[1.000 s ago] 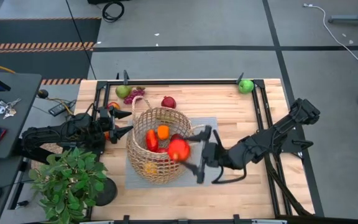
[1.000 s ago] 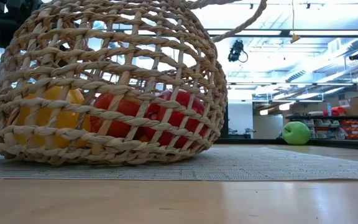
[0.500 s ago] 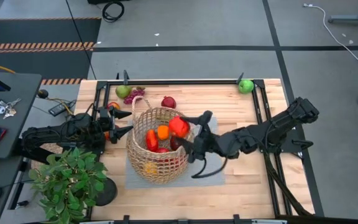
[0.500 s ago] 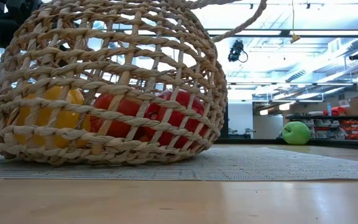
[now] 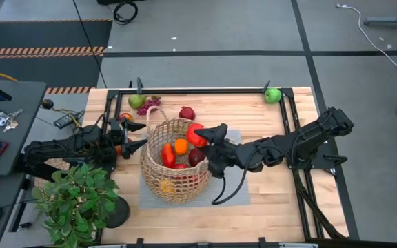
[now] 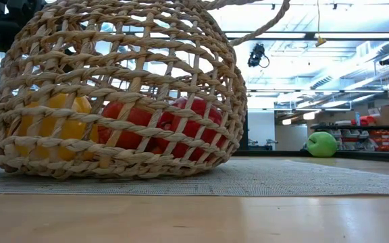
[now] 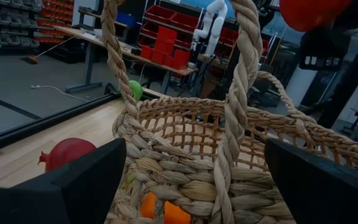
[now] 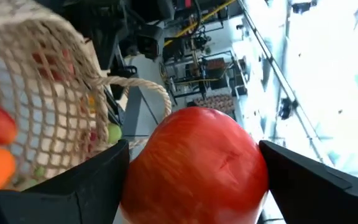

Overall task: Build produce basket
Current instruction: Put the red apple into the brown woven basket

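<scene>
Basket (image 5: 173, 170) mouth open from above, but R gripper (image 5: 205, 141) w/ red fruit (image 5: 197, 133) sits over its far-right rim. L gripper (image 5: 131, 138) just beside left wall, loop handle (image 7: 238, 106) betw. its fingers. Potted plant (image 5: 74, 200) crowds near-left corner. Tabletop (image 5: 267, 207) right of mat bare.

Tan wicker basket (image 5: 174, 165) holds perhaps 5 pieces; red fruit (image 5: 197, 135) hangs over its rim.

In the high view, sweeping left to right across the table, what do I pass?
Potted plant → left end effector, open beside the basket → wicker basket → red apple held by the right end effector → green apple at the far right corner.
</scene>
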